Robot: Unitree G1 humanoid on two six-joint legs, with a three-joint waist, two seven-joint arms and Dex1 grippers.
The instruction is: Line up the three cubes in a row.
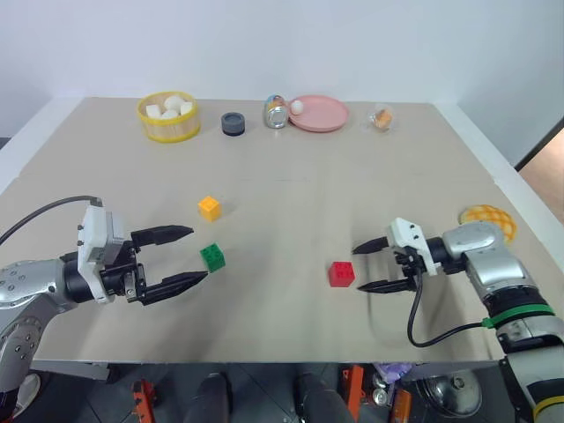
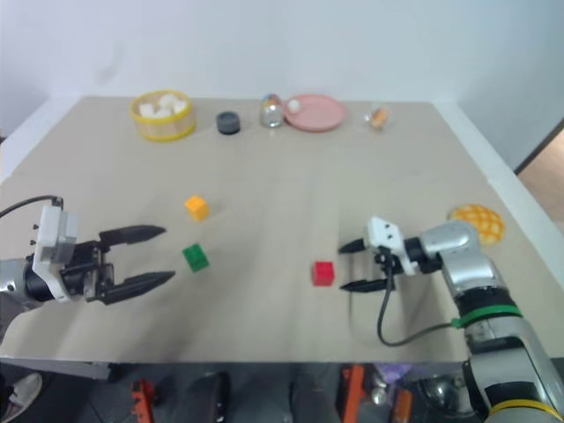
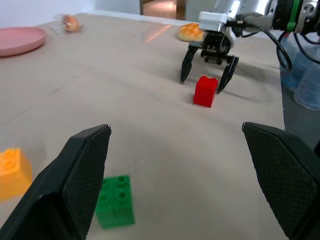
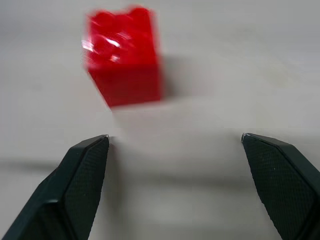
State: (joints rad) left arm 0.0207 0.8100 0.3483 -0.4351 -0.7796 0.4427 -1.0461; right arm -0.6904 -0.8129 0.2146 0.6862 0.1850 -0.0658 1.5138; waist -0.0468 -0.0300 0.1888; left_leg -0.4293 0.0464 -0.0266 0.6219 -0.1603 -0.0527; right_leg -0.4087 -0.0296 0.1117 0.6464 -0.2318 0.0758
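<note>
Three small studded cubes lie on the tan table. The yellow-orange cube (image 1: 209, 207) sits left of centre, the green cube (image 1: 212, 256) just below it, and the red cube (image 1: 341, 273) lies apart to the right. My left gripper (image 1: 189, 256) is open, its fingertips beside the green cube's left side with nothing held. My right gripper (image 1: 362, 268) is open too, just right of the red cube and clear of it; the right wrist view shows the red cube (image 4: 125, 55) ahead of the spread fingers. The left wrist view shows the green cube (image 3: 116, 200) and the red cube (image 3: 205, 91).
Along the table's far edge stand a yellow basket (image 1: 167, 117) of white lumps, a dark round cup (image 1: 233, 123), a small can (image 1: 276, 112), a pink plate (image 1: 317, 113) and a wrapped item (image 1: 382, 117). A golden crosshatched bun (image 1: 487, 218) lies by my right arm.
</note>
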